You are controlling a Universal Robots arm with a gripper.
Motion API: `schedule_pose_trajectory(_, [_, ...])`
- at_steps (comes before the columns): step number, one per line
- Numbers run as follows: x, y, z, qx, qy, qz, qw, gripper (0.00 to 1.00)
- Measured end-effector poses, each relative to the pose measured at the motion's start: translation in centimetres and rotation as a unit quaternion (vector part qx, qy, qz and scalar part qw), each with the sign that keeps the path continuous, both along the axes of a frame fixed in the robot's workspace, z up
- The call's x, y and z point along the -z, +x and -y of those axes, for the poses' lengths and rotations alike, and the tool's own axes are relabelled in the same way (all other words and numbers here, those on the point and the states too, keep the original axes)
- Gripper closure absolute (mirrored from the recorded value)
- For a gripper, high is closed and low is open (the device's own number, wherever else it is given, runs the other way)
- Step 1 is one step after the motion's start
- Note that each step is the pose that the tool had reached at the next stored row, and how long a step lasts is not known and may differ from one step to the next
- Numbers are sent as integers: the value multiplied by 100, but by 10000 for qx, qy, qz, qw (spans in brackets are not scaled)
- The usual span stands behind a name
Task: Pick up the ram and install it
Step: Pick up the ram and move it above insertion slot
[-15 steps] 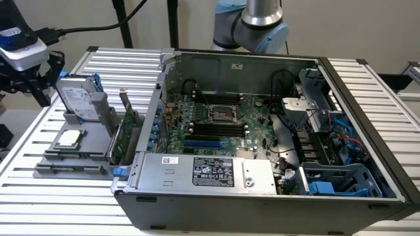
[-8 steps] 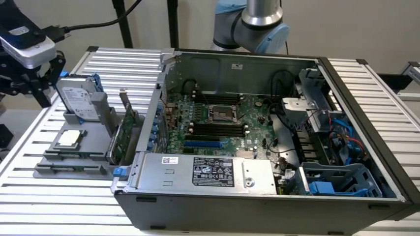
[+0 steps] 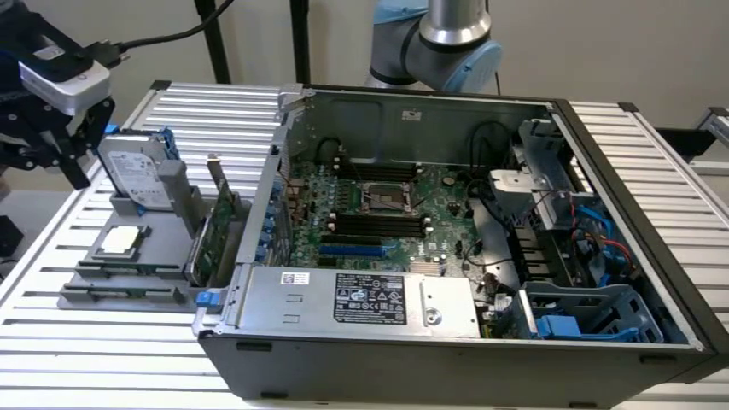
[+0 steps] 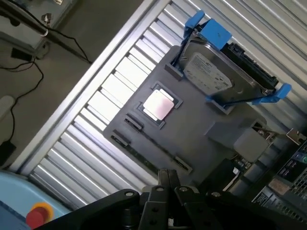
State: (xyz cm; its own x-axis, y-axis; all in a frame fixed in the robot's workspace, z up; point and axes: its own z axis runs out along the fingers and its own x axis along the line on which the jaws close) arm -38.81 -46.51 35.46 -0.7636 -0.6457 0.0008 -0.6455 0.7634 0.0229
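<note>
The ram [image 4: 156, 155] shows as a thin dark strip seen edge-on, standing in a long slot of the grey holder [image 4: 192, 129] on the slatted table. My gripper [image 4: 166, 173] hangs above that holder, high over it, and its fingers are shut together with nothing between them. In the exterior view the gripper [image 3: 51, 166] is at the far left, above the holder [image 3: 125, 286] and well away from the open computer case [image 3: 456, 342]. Inside the case lies the motherboard with its black memory slots [image 3: 376, 224].
The holder also carries a silver hard drive with blue rails [image 4: 220, 76], a square processor chip [image 4: 158, 104] and a green expansion card [image 3: 211, 231]. The case wall [image 3: 273, 171] rises right beside the holder. A power supply [image 3: 353, 299] lies along the case front. Cables trail on the floor [image 4: 29, 72].
</note>
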Motion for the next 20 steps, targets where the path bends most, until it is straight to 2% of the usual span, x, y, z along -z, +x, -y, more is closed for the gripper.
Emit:
schedule_pose_trajectory(5, [21,0,0,-452,0,0,9990,100])
schedule_pose_trajectory(10, [45,0,0,-907,0,0,9959,100])
schedule_pose_trajectory(13, [61,-1,0,-1180,0,0,9930,100])
schedule_pose_trajectory(16, [76,0,0,-1445,0,0,9895,100])
schedule_pose_trajectory(20, [100,0,0,-1808,0,0,9835,100])
